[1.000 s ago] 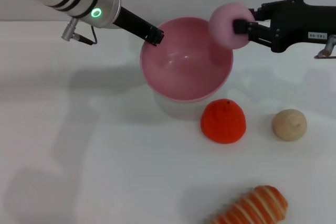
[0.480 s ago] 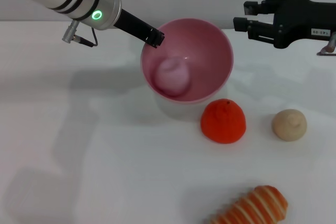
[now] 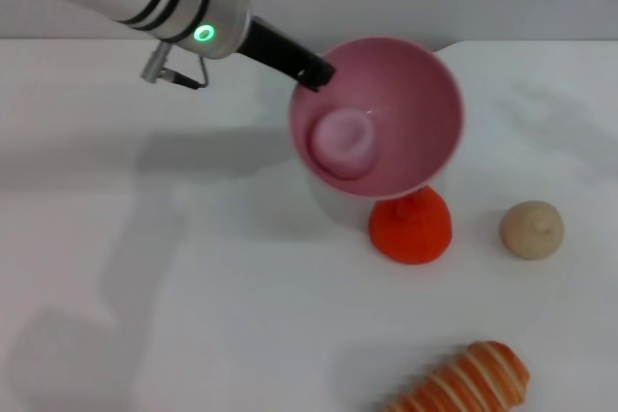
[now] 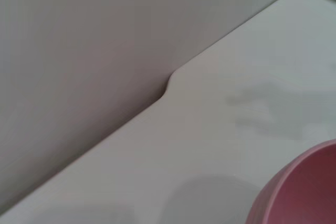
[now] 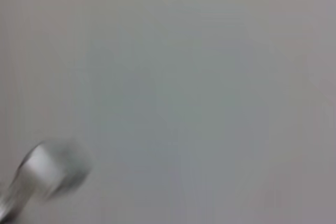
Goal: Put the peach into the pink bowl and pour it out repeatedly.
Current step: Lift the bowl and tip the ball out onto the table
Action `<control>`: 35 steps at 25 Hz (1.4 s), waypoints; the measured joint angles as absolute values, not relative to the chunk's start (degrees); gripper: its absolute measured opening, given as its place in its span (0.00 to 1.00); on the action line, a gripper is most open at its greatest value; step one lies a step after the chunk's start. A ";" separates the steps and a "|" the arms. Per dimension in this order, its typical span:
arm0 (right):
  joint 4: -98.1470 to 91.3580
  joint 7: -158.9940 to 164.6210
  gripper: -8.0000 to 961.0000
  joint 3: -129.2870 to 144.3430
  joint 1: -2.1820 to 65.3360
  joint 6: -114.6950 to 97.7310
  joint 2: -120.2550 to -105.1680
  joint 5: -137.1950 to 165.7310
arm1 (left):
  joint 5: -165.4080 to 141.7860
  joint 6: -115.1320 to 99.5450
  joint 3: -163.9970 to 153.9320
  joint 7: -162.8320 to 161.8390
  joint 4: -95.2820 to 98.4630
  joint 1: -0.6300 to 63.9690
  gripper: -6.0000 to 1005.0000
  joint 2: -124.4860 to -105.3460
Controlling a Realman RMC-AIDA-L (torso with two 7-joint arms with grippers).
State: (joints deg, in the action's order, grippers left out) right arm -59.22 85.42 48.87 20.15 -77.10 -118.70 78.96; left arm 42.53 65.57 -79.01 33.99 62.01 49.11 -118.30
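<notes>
Now the left gripper (image 3: 315,72) grips the far left rim of the pink bowl (image 3: 425,103), its dark fingers pinched on the edge. That bowl is lifted off the white table (image 3: 193,277) and tilted, so its open mouth faces toward the camera and slightly to the left; a soft shadow lies on the table beneath it. Inside the bowl sits the peach (image 3: 343,139), a small pale pink ball resting against the lower left part of the inner wall, well within the rim.

Just below the bowl's near edge stands an orange-red fruit (image 3: 410,227) on the table, its top overlapped by the bowl in the head view. To the right of it, clearly apart, lies a beige round ball (image 3: 531,229). Near the front edge of the table, on the right side, lies a striped orange and cream bread-like toy (image 3: 468,380), partly cut off by the border of the view.

From the left wrist view, only a curved part of the pink bowl's rim, with its inner and outer wall (image 4: 302,190), shows over the table, with the table's far edge and a grey wall behind.

Of the right arm, only a dark sliver shows at the top right corner of the head view; I cannot tell how its jaws stand.
</notes>
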 joint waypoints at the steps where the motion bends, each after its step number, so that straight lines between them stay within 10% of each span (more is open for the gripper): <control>1: -56.25 81.53 0.43 47.65 19.13 -77.07 -118.73 73.89 | 44.10 64.35 -80.35 34.69 62.62 48.76 0.08 -118.30; 35: -37.52 62.03 0.43 37.25 12.66 -79.23 -118.39 54.61 | 49.64 -40.15 -142.51 38.92 62.61 18.93 0.08 -118.26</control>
